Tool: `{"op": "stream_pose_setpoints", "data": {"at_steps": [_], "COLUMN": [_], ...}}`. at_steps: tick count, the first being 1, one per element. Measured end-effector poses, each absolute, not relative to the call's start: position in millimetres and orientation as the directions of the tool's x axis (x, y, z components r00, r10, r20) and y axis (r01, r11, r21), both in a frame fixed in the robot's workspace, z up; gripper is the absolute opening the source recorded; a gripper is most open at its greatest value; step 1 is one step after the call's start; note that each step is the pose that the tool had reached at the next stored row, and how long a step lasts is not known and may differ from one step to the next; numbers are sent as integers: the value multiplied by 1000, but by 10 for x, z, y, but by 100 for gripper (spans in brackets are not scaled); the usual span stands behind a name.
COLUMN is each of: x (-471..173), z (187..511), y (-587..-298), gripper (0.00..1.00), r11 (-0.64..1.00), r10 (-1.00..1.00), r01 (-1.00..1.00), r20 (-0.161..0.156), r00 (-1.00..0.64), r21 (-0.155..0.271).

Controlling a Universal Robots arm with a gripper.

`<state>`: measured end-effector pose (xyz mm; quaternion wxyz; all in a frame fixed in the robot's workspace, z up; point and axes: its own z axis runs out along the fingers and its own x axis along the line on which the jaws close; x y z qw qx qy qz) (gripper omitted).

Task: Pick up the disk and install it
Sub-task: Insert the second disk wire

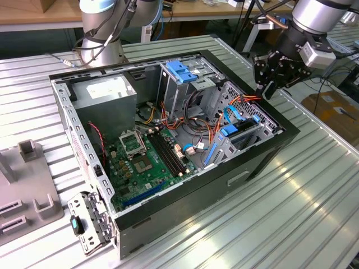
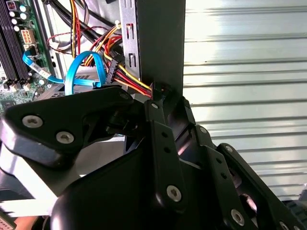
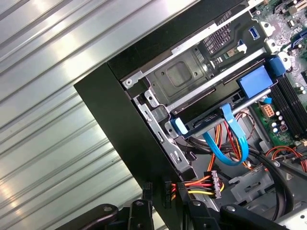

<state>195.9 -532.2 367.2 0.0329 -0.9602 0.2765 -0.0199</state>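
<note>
**A:** Where is the gripper (image 1: 268, 87)?

**B:** It hangs over the far right edge of the open computer case (image 1: 263, 159). The fingers look mostly shut, with nothing between them. The case's black wall passes just under the fingertips.

**A:** And the disk (image 3: 206, 123)?

**B:** It is below and beyond the fingertips, well apart from them. It sits on edge in its bay inside the case, with a blue rail tab at each end. A looped blue cable (image 3: 230, 143) seems to run to it.

**A:** How would it handle?

**B:** I judge it stiff and dense for its size, with smooth metal faces that could slip. It is probably sensitive to knocks. The long edges along the blue rail look like the safest hold, since plastic gives better purchase than bare metal. The cable might tug.
</note>
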Motion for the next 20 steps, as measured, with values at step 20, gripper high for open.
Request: {"op": "stream_pose_setpoints", "data": {"at_steps": [20], "x": [1959], "z": [3709], "y": [-5322], "gripper": [16], "r11": [-845], "r10": [-532], "r01": [-530], "r20": [20], "r00": [846], "r21": [-74]}}
